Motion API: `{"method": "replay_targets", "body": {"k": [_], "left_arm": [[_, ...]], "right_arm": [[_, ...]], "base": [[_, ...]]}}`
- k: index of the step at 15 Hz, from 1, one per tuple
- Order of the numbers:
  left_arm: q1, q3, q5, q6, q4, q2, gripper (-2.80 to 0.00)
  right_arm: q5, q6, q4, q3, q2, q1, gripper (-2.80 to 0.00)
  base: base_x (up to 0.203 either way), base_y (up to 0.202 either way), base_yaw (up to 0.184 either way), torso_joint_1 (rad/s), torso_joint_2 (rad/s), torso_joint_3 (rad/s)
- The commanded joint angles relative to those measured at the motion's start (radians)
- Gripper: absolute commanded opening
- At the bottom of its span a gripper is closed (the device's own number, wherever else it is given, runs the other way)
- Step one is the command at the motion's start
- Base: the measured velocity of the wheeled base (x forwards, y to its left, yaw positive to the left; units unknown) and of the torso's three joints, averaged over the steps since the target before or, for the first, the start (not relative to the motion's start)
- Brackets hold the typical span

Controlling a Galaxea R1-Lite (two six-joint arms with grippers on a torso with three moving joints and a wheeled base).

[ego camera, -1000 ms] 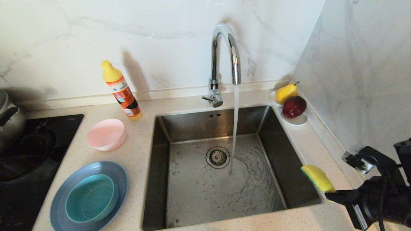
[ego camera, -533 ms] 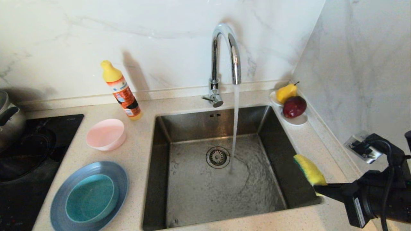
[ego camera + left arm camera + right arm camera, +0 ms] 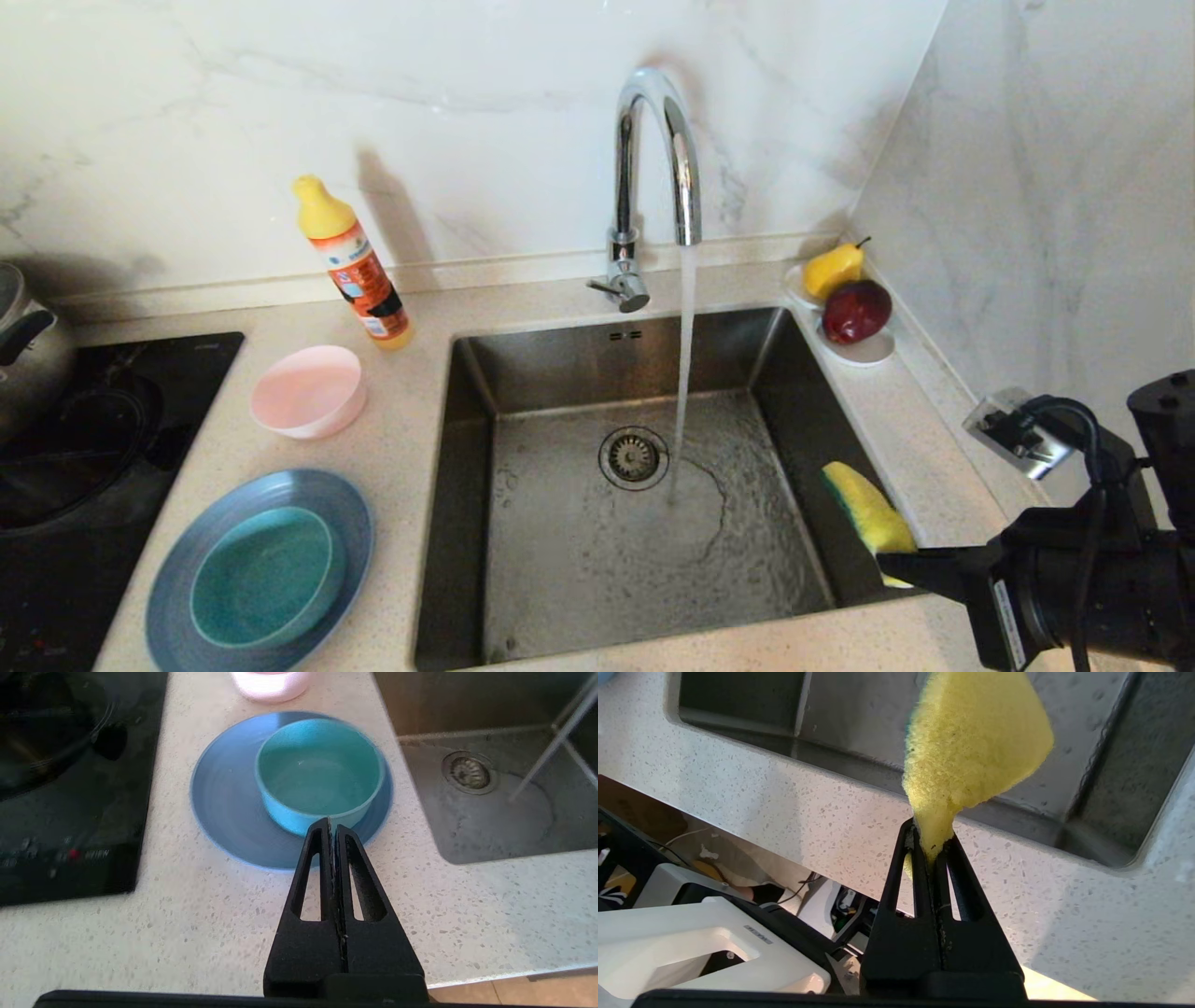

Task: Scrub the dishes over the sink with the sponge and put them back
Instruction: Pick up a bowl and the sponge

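The right gripper (image 3: 931, 842) was clamped on one narrow corner of the sponge (image 3: 864, 509), so the main risk was judged to be the soft, compressed foam slipping free and dropping into the sink (image 3: 467, 448), especially once soaked by the stream from the tap (image 3: 653, 159). The sponge projected beyond the fingertips over the sink's right wall, apart from the water. The left gripper (image 3: 332, 826) was pressed together and empty above the surface (image 3: 187, 914), near the teal bowl (image 3: 317, 772) seated on the plate (image 3: 224, 807); the pink bowl (image 3: 308, 390) stood beside them.
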Motion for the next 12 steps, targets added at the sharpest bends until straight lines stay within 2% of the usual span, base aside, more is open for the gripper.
{"method": "replay_targets", "body": {"k": [1, 3, 6, 9, 12], "left_arm": [[0.000, -0.001, 0.007, -0.008, -0.004, 0.000, -2.80], [0.001, -0.009, 0.013, -0.002, 0.000, 0.000, -2.80], [0.001, -0.202, 0.056, 0.003, 0.036, 0.071, -2.80], [0.000, -0.407, 0.218, 0.011, 0.069, 0.271, -2.80], [0.000, -0.563, 0.305, 0.017, 0.056, 0.555, -2.80]], "right_arm": [[0.001, 0.023, 0.000, 0.005, 0.004, 0.010, -2.80], [-0.002, 0.028, 0.011, 0.021, -0.004, 0.015, -2.80], [0.003, 0.028, 0.104, 0.027, -0.014, 0.012, -2.80], [0.005, 0.031, 0.102, 0.032, -0.016, 0.013, -2.80], [0.000, 0.030, 0.100, 0.010, -0.014, 0.009, -2.80]], "base": [[0.000, 0.000, 0.000, 0.000, 0.00, 0.000], [0.000, 0.000, 0.000, 0.000, 0.00, 0.000], [0.000, 0.000, 0.000, 0.000, 0.00, 0.000], [0.000, 0.000, 0.000, 0.000, 0.00, 0.000], [0.000, 0.000, 0.000, 0.000, 0.00, 0.000]]}}
